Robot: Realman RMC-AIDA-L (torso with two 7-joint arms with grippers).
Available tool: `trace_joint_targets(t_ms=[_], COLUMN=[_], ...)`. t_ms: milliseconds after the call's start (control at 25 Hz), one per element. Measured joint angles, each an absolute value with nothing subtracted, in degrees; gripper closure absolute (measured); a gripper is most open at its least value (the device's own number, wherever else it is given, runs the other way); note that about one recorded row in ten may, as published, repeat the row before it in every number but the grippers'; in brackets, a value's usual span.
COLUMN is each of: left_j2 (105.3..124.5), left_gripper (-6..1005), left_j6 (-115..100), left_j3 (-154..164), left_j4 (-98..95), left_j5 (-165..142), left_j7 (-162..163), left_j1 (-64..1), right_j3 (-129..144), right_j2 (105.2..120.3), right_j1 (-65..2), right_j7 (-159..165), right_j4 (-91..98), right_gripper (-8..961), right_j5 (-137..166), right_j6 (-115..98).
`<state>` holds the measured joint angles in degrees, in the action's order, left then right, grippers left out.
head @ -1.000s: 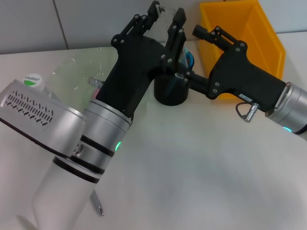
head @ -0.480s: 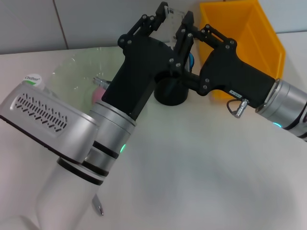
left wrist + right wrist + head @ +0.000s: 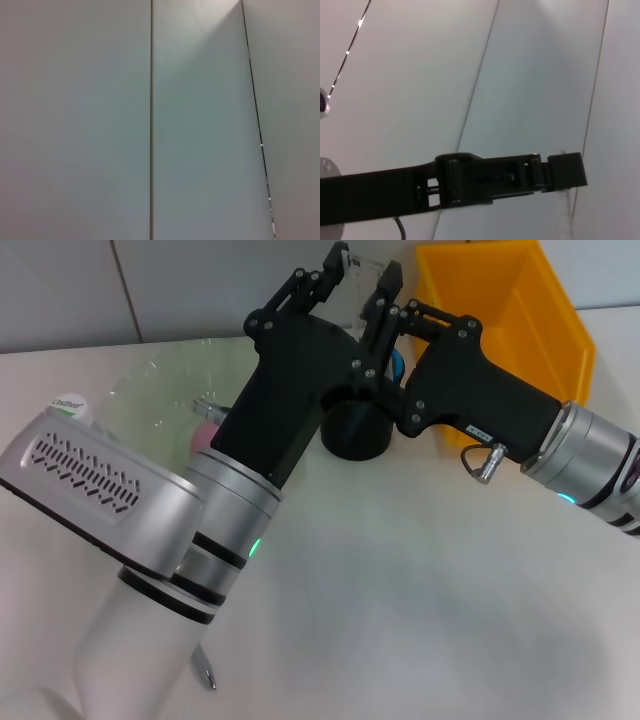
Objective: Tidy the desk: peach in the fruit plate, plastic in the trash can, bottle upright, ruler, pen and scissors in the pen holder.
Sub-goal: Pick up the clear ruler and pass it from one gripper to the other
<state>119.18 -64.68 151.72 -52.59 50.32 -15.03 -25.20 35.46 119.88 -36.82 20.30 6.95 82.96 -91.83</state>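
Note:
My left gripper (image 3: 362,270) is raised above the black pen holder (image 3: 355,435), shut on a clear ruler (image 3: 365,268) that stands between its fingers. My right gripper (image 3: 388,350) reaches in from the right, open, close beside the left fingers and over the holder. Something blue (image 3: 398,365), which may be the scissors, shows at the holder's rim. The pink peach (image 3: 205,435) lies in the glass fruit plate (image 3: 160,390). The bottle's green-and-white cap (image 3: 68,405) peeks out at the left. A pen (image 3: 205,670) lies on the near table. In the right wrist view a black finger (image 3: 520,175) crosses the wall.
The yellow bin (image 3: 520,310) stands at the back right, just behind my right arm. My left arm's silver forearm (image 3: 100,490) covers much of the table's left half. The left wrist view holds only wall panels.
My right gripper has slid left, closing in on the left gripper and the ruler. The left gripper has shifted slightly with the ruler.

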Motion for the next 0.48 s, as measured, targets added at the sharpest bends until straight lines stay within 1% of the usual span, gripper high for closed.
trace_joint_targets(t_ms=[80, 280, 480], left_j2=[119.18, 119.18, 119.18], left_gripper=[603, 603, 602], left_j6=[-64.7, -64.7, -64.7], left_j3=[151.7, 151.6, 151.6], left_j4=[-52.6, -52.4, -52.3], left_j5=[50.3, 50.3, 50.3], left_j7=[-15.0, -15.0, -15.1], left_j1=[-25.2, -25.2, -25.2], right_j3=[35.4, 35.2, 35.2], right_j2=[119.88, 119.88, 119.88], right_j1=[-37.0, -37.0, -37.0], right_j7=[19.8, 19.7, 19.7], right_j4=[6.6, 6.4, 6.4], right_gripper=[360, 610, 712], right_j5=[82.9, 82.7, 82.0], right_j6=[-91.9, -92.0, -92.0])
